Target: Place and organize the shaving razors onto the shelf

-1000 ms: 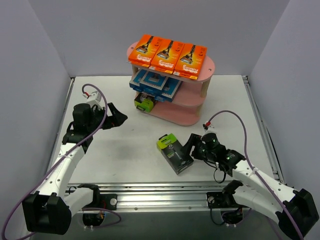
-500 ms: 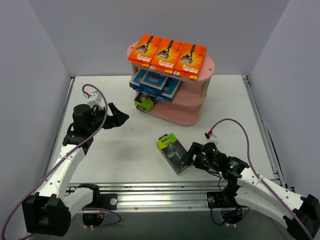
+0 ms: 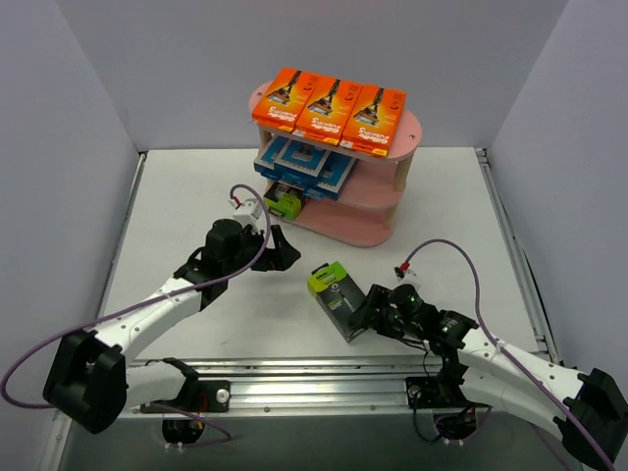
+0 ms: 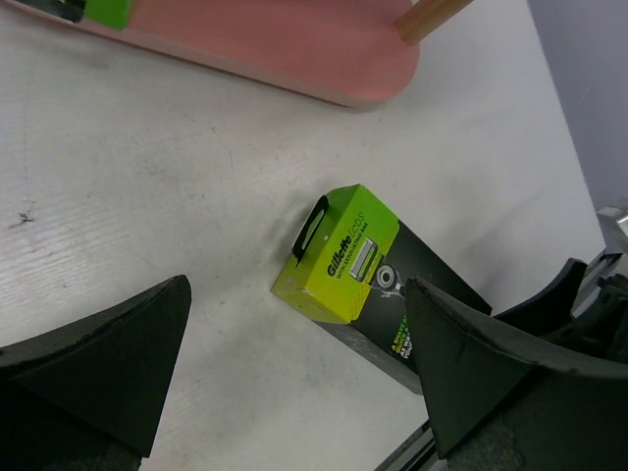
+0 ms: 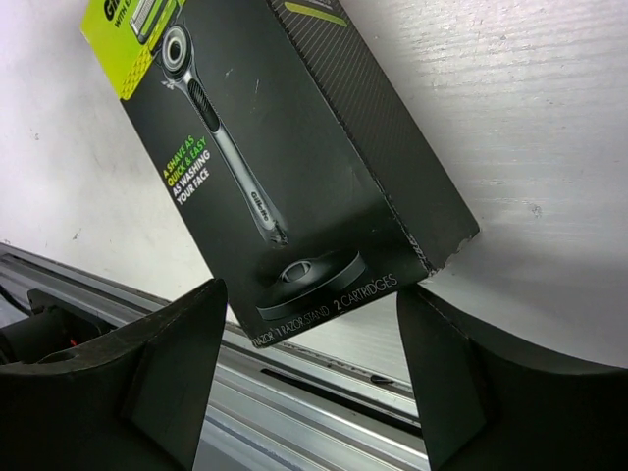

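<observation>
A black and lime-green razor pack (image 3: 341, 299) lies flat on the white table in front of the pink shelf (image 3: 383, 211). My right gripper (image 3: 365, 312) is open, its fingers on either side of the pack's near black end (image 5: 285, 167) without closing on it. My left gripper (image 3: 285, 253) is open and empty, just left of the pack's lime end (image 4: 348, 257). The shelf holds three orange packs (image 3: 329, 106) on top, blue-and-white packs (image 3: 306, 165) on the middle tier and a black-and-lime pack (image 3: 285, 202) on the bottom tier.
An aluminium rail (image 3: 314, 373) runs along the table's near edge, just in front of the pack's black end (image 5: 294, 412). Grey walls close in the left, right and back. The shelf's bottom board (image 4: 294, 49) lies just beyond the left gripper.
My left arm has swung from the far left toward the middle, ending beside the pack's lime end. My right gripper has moved in around the pack's near end.
</observation>
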Controlling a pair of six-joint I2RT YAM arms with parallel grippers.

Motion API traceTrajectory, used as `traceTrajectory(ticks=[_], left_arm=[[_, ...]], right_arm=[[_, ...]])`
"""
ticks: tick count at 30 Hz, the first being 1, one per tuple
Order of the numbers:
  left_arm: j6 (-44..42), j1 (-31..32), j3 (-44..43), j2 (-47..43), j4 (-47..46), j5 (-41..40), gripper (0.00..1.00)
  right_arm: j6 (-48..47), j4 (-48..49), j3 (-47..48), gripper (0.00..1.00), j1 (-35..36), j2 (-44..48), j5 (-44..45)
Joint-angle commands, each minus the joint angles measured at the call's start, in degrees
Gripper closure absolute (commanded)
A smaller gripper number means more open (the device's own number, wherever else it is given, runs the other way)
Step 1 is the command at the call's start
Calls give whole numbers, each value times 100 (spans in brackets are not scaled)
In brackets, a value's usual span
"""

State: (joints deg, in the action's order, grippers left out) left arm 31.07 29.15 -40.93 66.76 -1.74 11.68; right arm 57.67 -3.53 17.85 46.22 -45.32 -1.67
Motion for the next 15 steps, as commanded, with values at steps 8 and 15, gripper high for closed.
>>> traceTrajectory(ticks=[8, 15], left_arm=[[-303, 548, -144, 1268, -1451, -386, 1], [-295, 592, -258, 2191, -2680, 9, 0]], right_arm=[[218, 827, -387, 34, 63, -118, -272], [262, 846, -475, 34, 63, 50, -202]])
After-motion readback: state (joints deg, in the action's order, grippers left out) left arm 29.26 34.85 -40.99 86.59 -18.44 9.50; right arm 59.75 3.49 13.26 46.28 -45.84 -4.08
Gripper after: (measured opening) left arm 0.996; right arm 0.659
